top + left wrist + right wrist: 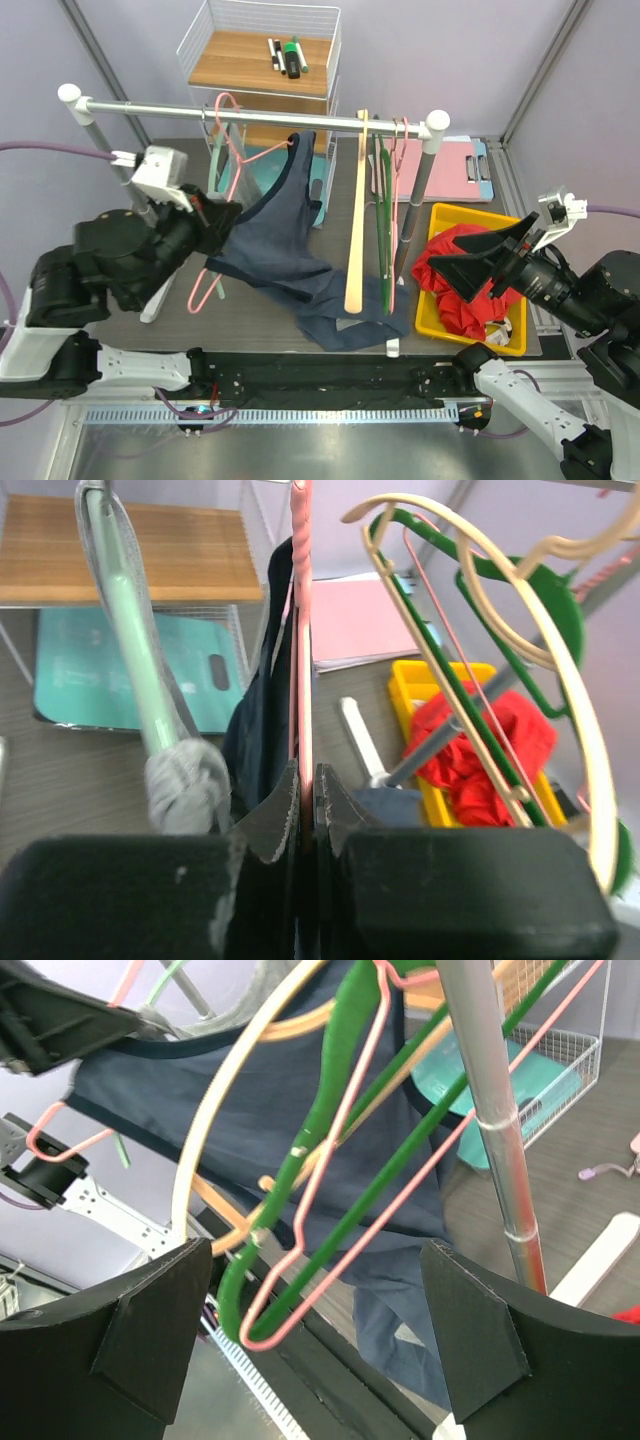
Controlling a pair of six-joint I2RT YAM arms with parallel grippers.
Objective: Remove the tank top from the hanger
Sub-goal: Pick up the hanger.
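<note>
A navy tank top (275, 240) hangs on a pink wire hanger (232, 128) hooked over the silver rail (160, 108). Its lower end lies crumpled on the table (350, 325). My left gripper (213, 215) is shut on the pink hanger's lower side, right at the cloth's left edge. In the left wrist view the jaws (305, 785) pinch the pink wire (302, 630), with the navy cloth (260, 720) just behind it. My right gripper (462, 255) is open and empty above the yellow bin. In its wrist view (315, 1335) the tank top (250, 1120) shows beyond several empty hangers.
A wooden hanger (356, 240), green hangers (382, 230) and a thin pink hanger (403, 135) hang on the rail's right half. A yellow bin (470, 212) holds red cloth (470, 290). A wire shelf (260, 60), a teal board (318, 190) and a pink board (445, 170) stand behind.
</note>
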